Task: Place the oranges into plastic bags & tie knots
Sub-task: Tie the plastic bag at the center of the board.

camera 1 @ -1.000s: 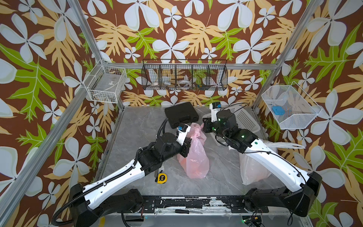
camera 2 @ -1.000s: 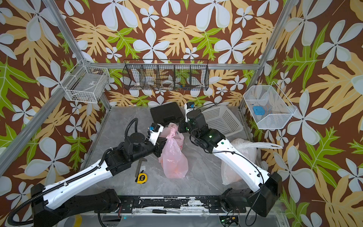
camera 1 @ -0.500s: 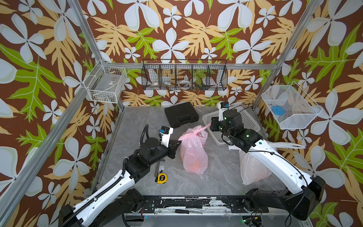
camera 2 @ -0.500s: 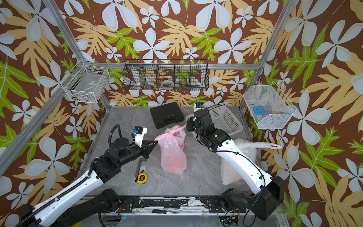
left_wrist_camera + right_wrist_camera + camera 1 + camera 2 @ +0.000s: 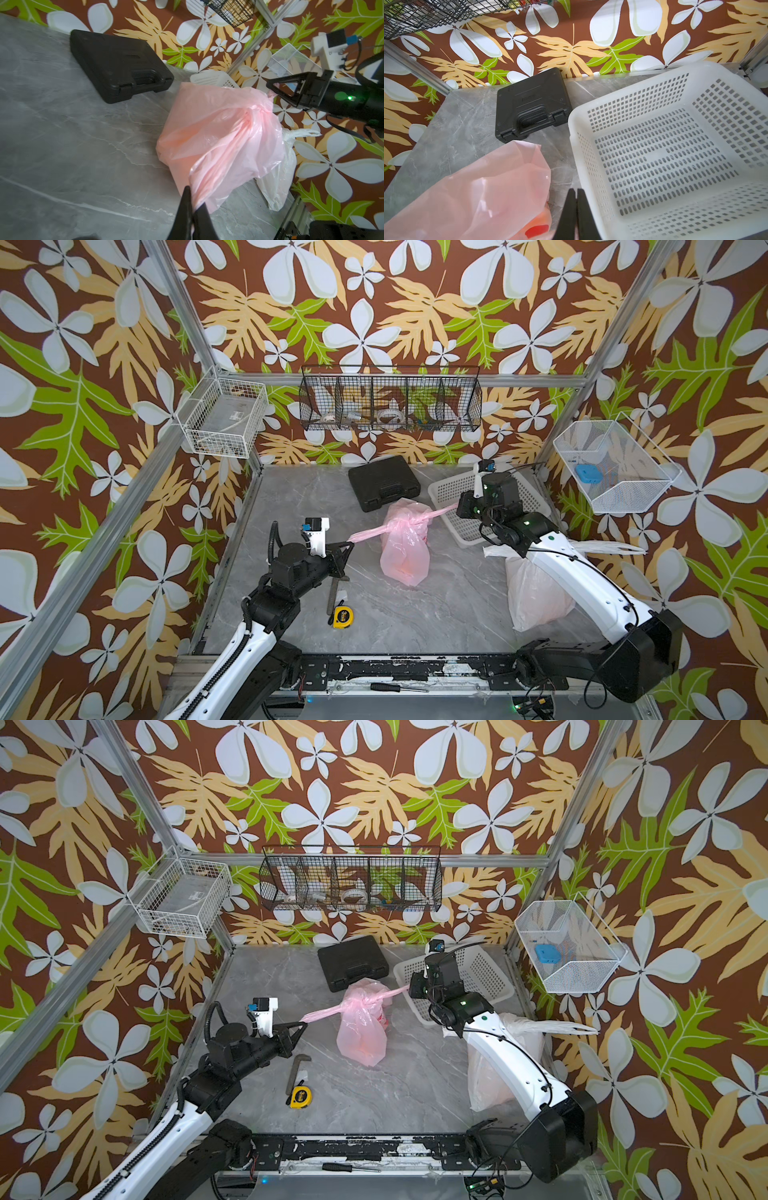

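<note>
Grey marbled table top is seen bearing a handful of things. The white bag, filled and slumped, is found well to the right of the black case and nearer the robot, partly covered by the right arm. The white perforated basket is set just beside the case, on its right. The pink bag is stood upright just in front of the case, and oranges are dimly made out through its film. Two handle strips are held taut to either side of the knot at its neck. The left gripper is clamped on the strip stretched away from the case. The right gripper is clamped on the strip drawn towards the basket. A yellow tape measure and a hex key are laid well in front of the case.
</note>
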Controlling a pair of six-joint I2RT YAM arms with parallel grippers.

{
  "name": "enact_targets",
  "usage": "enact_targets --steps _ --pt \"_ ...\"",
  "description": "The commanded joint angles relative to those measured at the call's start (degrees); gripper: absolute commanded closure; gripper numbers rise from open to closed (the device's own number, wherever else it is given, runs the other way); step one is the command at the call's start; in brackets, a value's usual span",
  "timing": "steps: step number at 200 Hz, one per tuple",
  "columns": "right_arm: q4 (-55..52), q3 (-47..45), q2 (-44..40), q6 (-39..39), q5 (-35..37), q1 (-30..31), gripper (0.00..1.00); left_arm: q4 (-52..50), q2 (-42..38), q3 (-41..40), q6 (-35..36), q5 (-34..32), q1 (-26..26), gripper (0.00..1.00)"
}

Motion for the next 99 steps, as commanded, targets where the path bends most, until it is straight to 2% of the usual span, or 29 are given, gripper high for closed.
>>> enact_targets --steps 1,7,12,16,20,21,23,27,30,33,48,63,76,99 --pt "1.4 -0.7 -0.2 -1.1 9.3 -0.9 1.00 -1.5 -1.2 -1.0 -1.1 -3.9 2.2 1.00" --pt "2.8 -1.2 -0.8 -1.6 7.7 -0.9 1.00 0.0 -1.0 -1.0 -0.8 -3.3 2.3 0.99" --pt "4.4 -1.9 -1.4 -2.0 6.1 -0.9 0.98 1.0 -0.8 -0.8 -0.7 -3.2 2.3 0.75" --pt "6.0 -2.7 -2.2 -2.4 4.8 -1.0 0.78 2.2 -0.9 -0.6 -0.6 -3.2 2.3 0.51" --pt "8.0 -3.7 -3.0 -3.4 3.5 -0.9 0.56 3.6 -0.9 -0.7 -0.3 -3.2 2.3 0.10" --pt "8.6 -4.0 -3.3 -3.6 3.3 -0.9 0.50 4.0 -0.9 -0.7 -0.3 -3.2 2.3 0.05" --pt "9.4 -4.5 -3.7 -4.1 2.9 -1.0 0.37 4.8 -1.2 -0.8 -0.1 -3.4 2.3 0.01" --pt "10.9 -5.4 -4.7 -4.8 2.5 -0.9 0.16 6.1 -1.5 -0.9 0.3 -3.8 2.3 0.00" --pt "12.0 -6.1 -5.5 -5.3 2.5 -0.9 0.04 6.9 -1.7 -1.0 0.6 -4.6 2.3 0.00" --pt "13.1 -7.0 -6.4 -5.4 2.8 -0.9 0.00 7.8 -1.9 -1.1 1.1 -5.5 2.3 0.00" --pt "19.2 -12.7 -11.2 -6.3 9.4 -0.9 0.00 10.0 -2.7 -1.8 3.9 -15.3 2.3 0.00" --pt "26.0 -20.8 -16.4 -7.8 17.4 -1.2 0.00 12.6 -2.4 -3.9 7.8 -28.1 2.3 0.00" --pt "30.8 -27.8 -20.3 -9.3 20.9 -3.2 0.00 17.2 -1.9 -6.9 10.9 -38.5 2.2 0.00" --pt "41.5 -41.2 -25.0 -13.0 31.0 -5.8 0.00 33.3 -0.6 -16.6 20.6 -46.0 2.3 0.00"
